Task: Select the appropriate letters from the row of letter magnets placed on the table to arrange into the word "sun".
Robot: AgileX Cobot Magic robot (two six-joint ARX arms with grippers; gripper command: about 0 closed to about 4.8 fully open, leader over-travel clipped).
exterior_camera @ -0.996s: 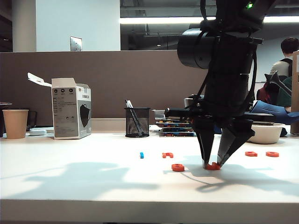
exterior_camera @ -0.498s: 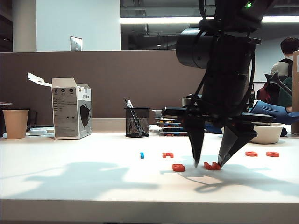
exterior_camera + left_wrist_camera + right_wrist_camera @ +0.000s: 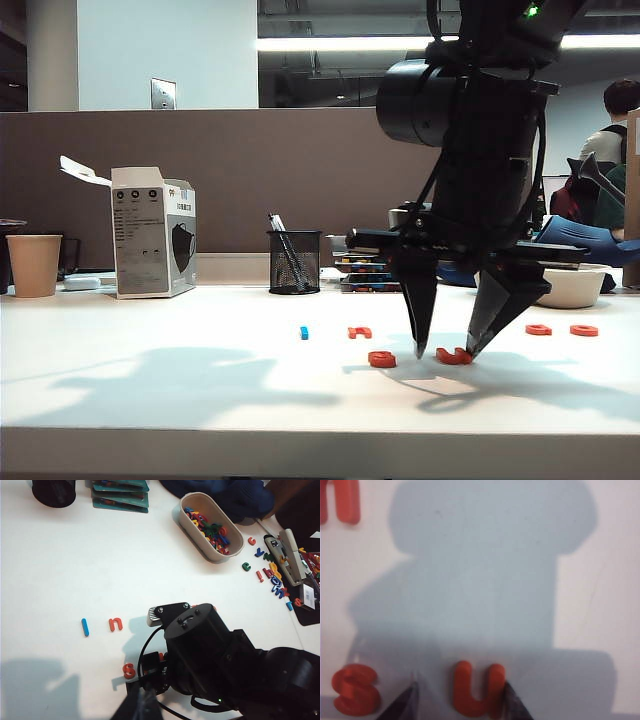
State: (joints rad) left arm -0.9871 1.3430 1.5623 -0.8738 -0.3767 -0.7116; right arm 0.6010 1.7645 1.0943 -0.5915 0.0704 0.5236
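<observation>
Right gripper (image 3: 445,352): jaws wide, tips down at table (image 3: 200,400) | letter u (image 3: 476,689) flat between fingertips, unheld | letter s (image 3: 355,689) just outside one fingertip | left gripper: out of view.

The surface (image 3: 150,400) looks smooth, white and faintly glossy; the orange-red "u" (image 3: 476,688) and "s" (image 3: 355,689) look like smooth moulded plastic.
</observation>
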